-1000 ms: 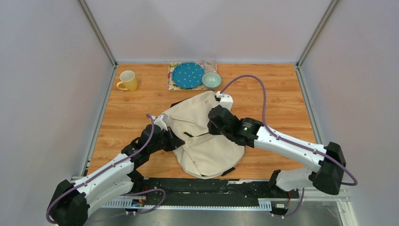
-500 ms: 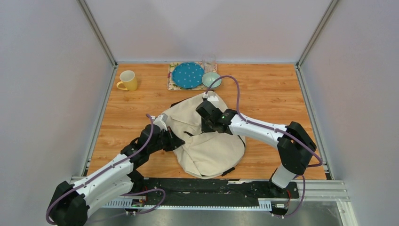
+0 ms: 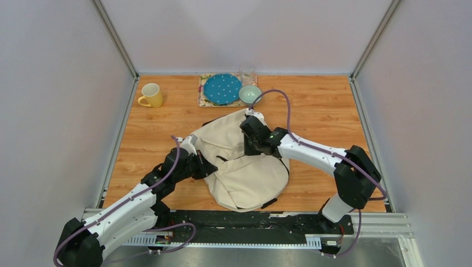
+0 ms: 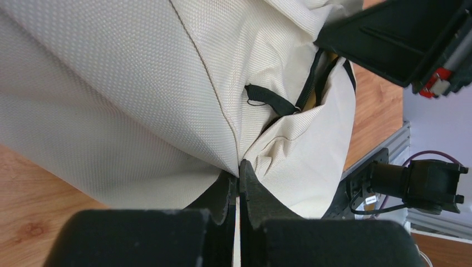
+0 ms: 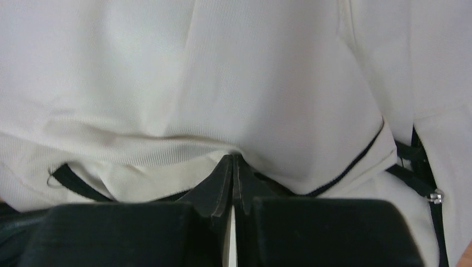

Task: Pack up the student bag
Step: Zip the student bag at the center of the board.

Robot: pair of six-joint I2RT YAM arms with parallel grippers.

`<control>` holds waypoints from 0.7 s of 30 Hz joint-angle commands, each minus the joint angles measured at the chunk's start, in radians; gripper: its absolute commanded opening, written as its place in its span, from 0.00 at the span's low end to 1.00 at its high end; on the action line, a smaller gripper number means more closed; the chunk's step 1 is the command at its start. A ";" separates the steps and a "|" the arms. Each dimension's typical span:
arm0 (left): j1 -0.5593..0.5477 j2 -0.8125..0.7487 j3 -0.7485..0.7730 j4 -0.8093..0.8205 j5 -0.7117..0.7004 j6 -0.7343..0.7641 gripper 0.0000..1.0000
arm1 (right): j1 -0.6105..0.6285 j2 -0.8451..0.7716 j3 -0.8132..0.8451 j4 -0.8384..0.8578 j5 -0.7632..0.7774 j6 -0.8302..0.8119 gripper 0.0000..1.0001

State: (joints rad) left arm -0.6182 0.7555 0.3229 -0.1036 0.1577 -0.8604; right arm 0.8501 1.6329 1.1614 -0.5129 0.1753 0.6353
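The student bag, cream fabric with black straps and zipper, lies in the middle of the wooden table. My left gripper is at the bag's left edge and is shut on a fold of its fabric; the left wrist view shows the jaws pinching the cream cloth. My right gripper rests on the bag's upper middle. In the right wrist view its jaws are closed, with the bag's fabric bunched at the tips. A black zipper line runs to its right.
A yellow mug stands at the back left. A blue dotted plate on a placemat, a pale green bowl and a clear glass stand at the back centre. Metal frame posts edge the table.
My right arm folded in and brought its gripper down onto the bag's upper middle, then shifted slightly right. My left gripper kept its hold and barely moved.
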 commanded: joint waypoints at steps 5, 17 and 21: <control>0.011 -0.025 0.056 -0.030 -0.012 0.057 0.00 | 0.046 -0.235 -0.077 -0.001 0.010 0.032 0.08; 0.012 -0.059 0.025 0.004 -0.010 0.032 0.00 | 0.217 -0.121 0.060 0.059 -0.099 -0.140 0.40; 0.012 -0.059 0.024 0.010 -0.009 0.027 0.00 | 0.259 -0.055 0.115 0.060 -0.059 -0.152 0.42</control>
State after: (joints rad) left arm -0.6128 0.7197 0.3344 -0.1387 0.1562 -0.8471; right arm 1.0779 1.5234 1.2022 -0.4789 0.0879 0.5323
